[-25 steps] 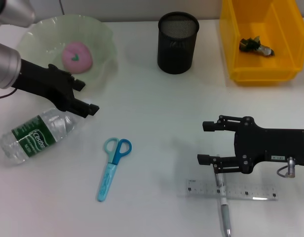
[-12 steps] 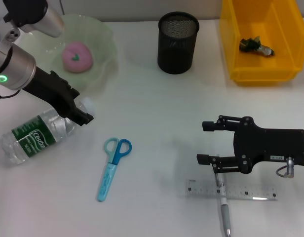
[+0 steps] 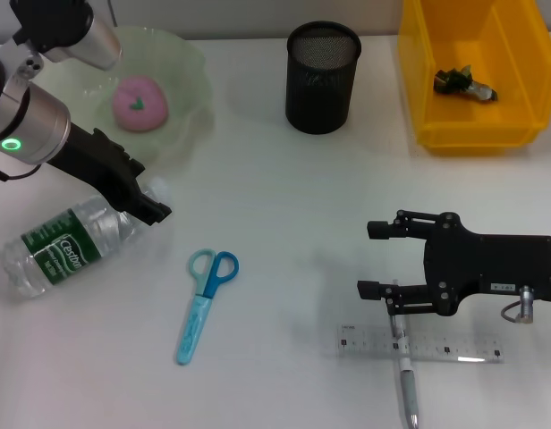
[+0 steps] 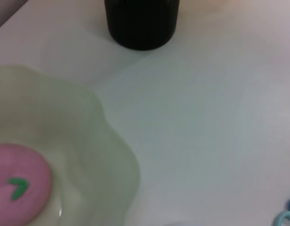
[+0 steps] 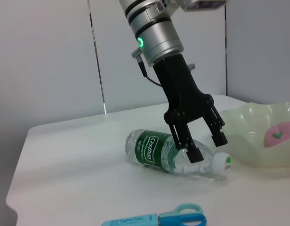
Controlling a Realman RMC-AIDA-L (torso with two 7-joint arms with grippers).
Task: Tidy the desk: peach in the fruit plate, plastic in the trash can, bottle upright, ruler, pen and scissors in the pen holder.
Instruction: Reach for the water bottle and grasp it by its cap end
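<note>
Bottle [image 3: 65, 245] lies on its side, front left of desk [image 3: 284, 197]. Left gripper [image 5: 203, 145], fingers spread, has dropped over bottle's neck since a second ago; grasp looks imminent. Right gripper [image 3: 376, 258] spread, idle above pen [image 3: 404, 366] and ruler [image 3: 420, 343]. Farther back: peach [image 3: 139, 103] already in fruit plate [image 3: 182, 63].
</note>
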